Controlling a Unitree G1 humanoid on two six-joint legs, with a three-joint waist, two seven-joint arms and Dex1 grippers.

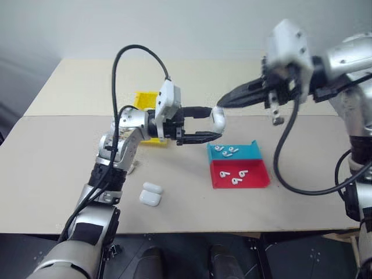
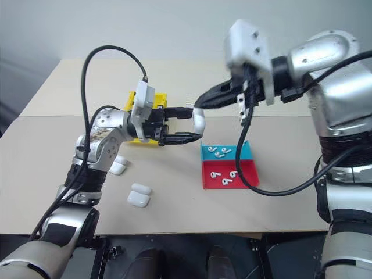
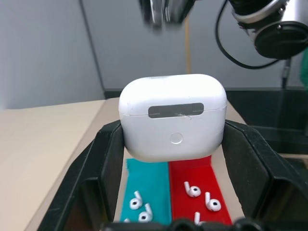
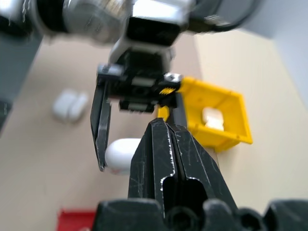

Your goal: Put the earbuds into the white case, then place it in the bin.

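White case [image 3: 172, 118] gripped between left fingers [image 3: 103, 168], lid closed, aloft over worktop [image 1: 52, 168] — right fingers [image 4: 166, 159] pressed shut, tips just beside case. Earbuds [image 1: 235, 176] in trays beneath; yellow bin [image 2: 131, 104] behind left fingers.

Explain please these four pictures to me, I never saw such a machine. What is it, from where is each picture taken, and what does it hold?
This is a humanoid robot with two arms at a tan table. Two pictures come from cameras in its head, looking down over the arms. The other two come from a camera on each wrist.

The left end effector is shut on a white case, lid closed, held above the table. The right end effector is shut, its tip close to that case; whether it touches, I cannot tell.

On the table: a blue tray and a red tray with earbuds in them, spare white cases, and a yellow bin with one case inside.
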